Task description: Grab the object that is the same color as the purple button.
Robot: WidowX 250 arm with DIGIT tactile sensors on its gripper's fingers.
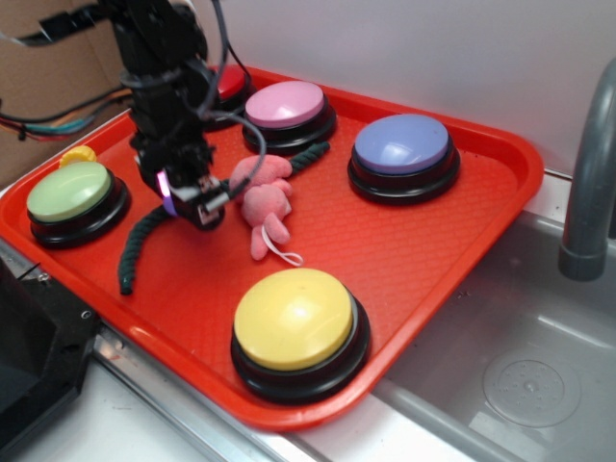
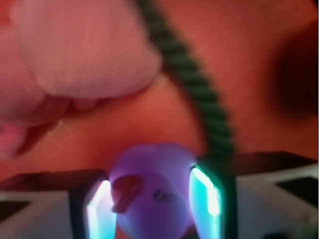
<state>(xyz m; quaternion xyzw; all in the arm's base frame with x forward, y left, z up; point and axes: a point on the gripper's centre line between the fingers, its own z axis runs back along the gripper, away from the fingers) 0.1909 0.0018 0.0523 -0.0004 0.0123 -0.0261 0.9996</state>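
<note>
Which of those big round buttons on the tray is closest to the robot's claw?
The green button, at the tray's left edge. It sits just left of the gripper; the pink, purple and yellow buttons lie farther off.

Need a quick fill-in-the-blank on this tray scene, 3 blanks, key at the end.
1. The gripper is shut on a purple rubber ____.
2. The duck's beak is ____.
3. The tray holding the purple button and the pink plush toy is ____.

Missing words: duck; red; red
</note>
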